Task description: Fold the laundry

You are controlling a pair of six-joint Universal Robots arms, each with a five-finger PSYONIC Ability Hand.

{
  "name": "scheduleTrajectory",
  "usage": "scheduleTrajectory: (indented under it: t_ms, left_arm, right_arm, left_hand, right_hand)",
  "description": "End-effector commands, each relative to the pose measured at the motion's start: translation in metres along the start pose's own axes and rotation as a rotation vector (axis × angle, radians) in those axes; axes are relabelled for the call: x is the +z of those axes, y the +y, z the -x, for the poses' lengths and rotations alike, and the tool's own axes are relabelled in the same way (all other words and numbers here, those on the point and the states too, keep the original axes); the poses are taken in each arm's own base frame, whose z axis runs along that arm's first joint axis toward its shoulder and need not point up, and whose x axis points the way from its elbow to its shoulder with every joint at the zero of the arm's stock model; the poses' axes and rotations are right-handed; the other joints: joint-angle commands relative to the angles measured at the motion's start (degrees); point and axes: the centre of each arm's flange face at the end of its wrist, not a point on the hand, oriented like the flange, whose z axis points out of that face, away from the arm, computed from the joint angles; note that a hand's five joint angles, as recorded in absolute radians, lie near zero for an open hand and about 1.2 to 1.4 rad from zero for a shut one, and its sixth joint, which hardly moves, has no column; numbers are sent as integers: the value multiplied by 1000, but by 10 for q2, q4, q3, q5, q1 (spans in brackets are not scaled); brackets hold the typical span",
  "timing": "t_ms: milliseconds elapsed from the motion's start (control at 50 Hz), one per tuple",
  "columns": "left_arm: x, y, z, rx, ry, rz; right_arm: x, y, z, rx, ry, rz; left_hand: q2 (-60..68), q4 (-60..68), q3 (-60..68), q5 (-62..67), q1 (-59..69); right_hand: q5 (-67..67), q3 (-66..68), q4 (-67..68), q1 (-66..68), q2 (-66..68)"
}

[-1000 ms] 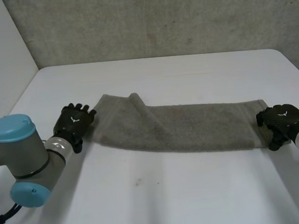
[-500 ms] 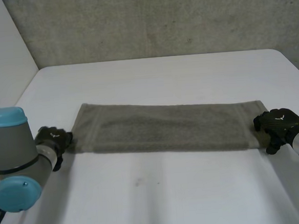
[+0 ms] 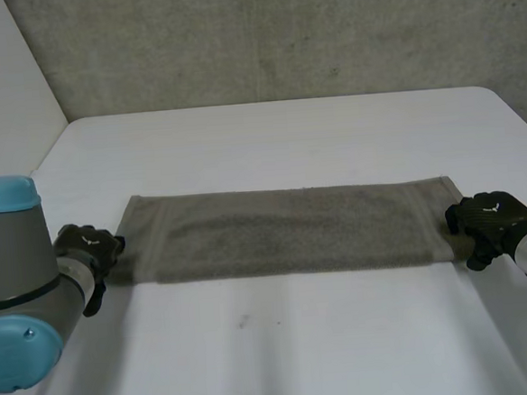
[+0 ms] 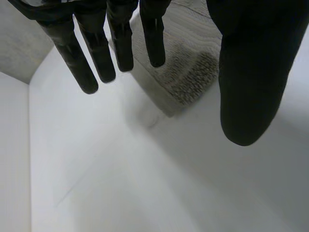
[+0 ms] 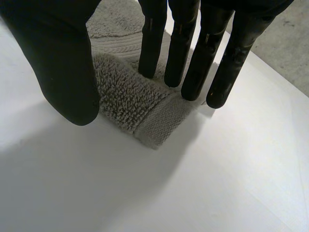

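Towel (image 3: 289,232) lay flat on the white table (image 3: 302,357) as one long strip, running left to right and doubled over lengthwise going by the thick looped edge at its right corner. My read: it was laid straight so the two short ends line up for the next fold, end over end.

Left hand (image 3: 88,248) sat just off the towel's left short end, at the near corner. From its wrist camera the fingers (image 4: 120,46) were straight and spread, with the thumb well apart from them. The towel corner lay past the fingertips with nothing clamped on it, so the hand was apart, not gripping. The left arm (image 3: 15,269) was low, on the near side of the towel's left end, with the palm aimed along the towel.

Right hand (image 3: 487,220) was at the towel's right short end, again at the near corner. Its wrist camera showed straight fingers (image 5: 181,46) over the top of the corner and the thumb down beside the looped edge, with a gap between thumb and fingers. It bracketed the corner but wasn't pinching it, so I read it as apart too. I couldn't tell whether the fingertips touched the pile.

Both hands mirrored each other at opposite ends of the towel. Judgement: that is staging for a corner grab, and the fold across the length is not yet done.
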Motion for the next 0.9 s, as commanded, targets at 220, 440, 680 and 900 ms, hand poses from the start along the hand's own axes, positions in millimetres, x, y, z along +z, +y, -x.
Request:
scheduleTrajectory:
  t_ms: [220,440,680,900]
  left_arm:
    - [1,-9,10,-70,-47,-54]
    - [0,-10,10,-77,-46,-58]
    - [-4,-13,14,-84,-58,-74]
    - [-14,-25,24,-160,-83,-129]
  right_arm:
    - [7,2,-6,-17,33,-29]
    - [12,2,-9,-28,51,-51]
    - [12,11,-79,-102,243,-7]
    - [3,-11,-139,-278,418,-24]
  left_hand:
    - [-61,-60,-61,-59,-61]
    - [-76,-75,-76,-75,-76]
    - [-102,-100,-102,-100,-102]
    - [-128,-127,-129,-127,-129]
  right_hand:
    - [215,198,200,256,199]
    - [428,411,413,469,412]
    - [428,411,413,469,412]
    - [428,411,413,469,412]
